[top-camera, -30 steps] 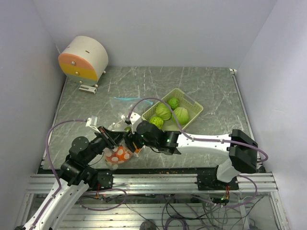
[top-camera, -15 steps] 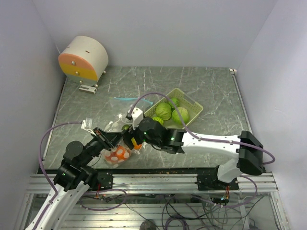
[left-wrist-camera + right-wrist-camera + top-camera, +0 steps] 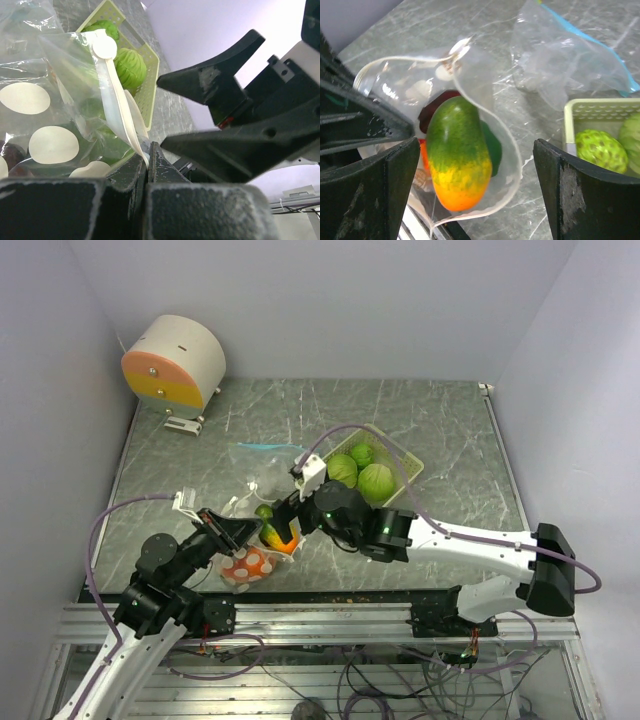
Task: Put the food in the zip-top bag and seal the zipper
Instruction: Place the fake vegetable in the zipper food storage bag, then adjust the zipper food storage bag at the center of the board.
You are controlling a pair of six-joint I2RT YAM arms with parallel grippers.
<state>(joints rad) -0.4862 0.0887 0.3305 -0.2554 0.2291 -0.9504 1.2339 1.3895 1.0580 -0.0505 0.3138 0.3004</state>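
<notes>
My left gripper [image 3: 146, 156] is shut on the rim of the clear zip-top bag [image 3: 485, 115] and holds its mouth open; in the top view the left gripper [image 3: 238, 532] is at the table's front left. A green-to-orange fruit [image 3: 457, 155] lies in the bag's mouth, over a dark maroon piece [image 3: 437, 107] and a green one [image 3: 495, 145]. My right gripper [image 3: 480, 200] is open wide just above it, touching nothing; in the top view the right gripper [image 3: 283, 528] hangs over the bag [image 3: 245, 562]. Round green fruits [image 3: 377, 480] lie in the basket.
The pale yellow-green basket [image 3: 410, 462] stands right of centre, close behind my right arm. A second clear bag with a blue zipper [image 3: 560, 60] lies crumpled beyond the held bag. A round white-and-orange device [image 3: 175, 362] stands at the back left.
My right arm has risen over the bag, and its gripper is open. The green-orange fruit now sits in the bag's mouth. The left gripper keeps hold of the rim.
</notes>
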